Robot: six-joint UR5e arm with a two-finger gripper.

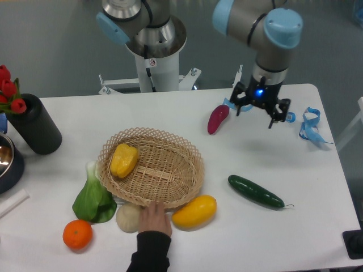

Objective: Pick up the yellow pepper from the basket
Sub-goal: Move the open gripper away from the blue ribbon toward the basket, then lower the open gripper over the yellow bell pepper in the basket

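Observation:
The yellow pepper point(123, 160) lies in the left part of the wicker basket point(187, 164), which sits on the white table left of the middle. My gripper point(256, 117) hangs above the table at the back right, well away from the basket, between a purple eggplant and a blue ribbon. Its fingers are spread apart and nothing is between them.
A hand point(154, 220) rests on the basket's near rim. A smooth yellow mango-like fruit point(195, 211), a pale round vegetable point(129, 217), an orange point(77, 234) and bok choy point(93, 198) lie around the basket. A cucumber point(255, 191), purple eggplant point(218, 118), blue ribbon point(311, 126) and black vase point(35, 123) stand elsewhere.

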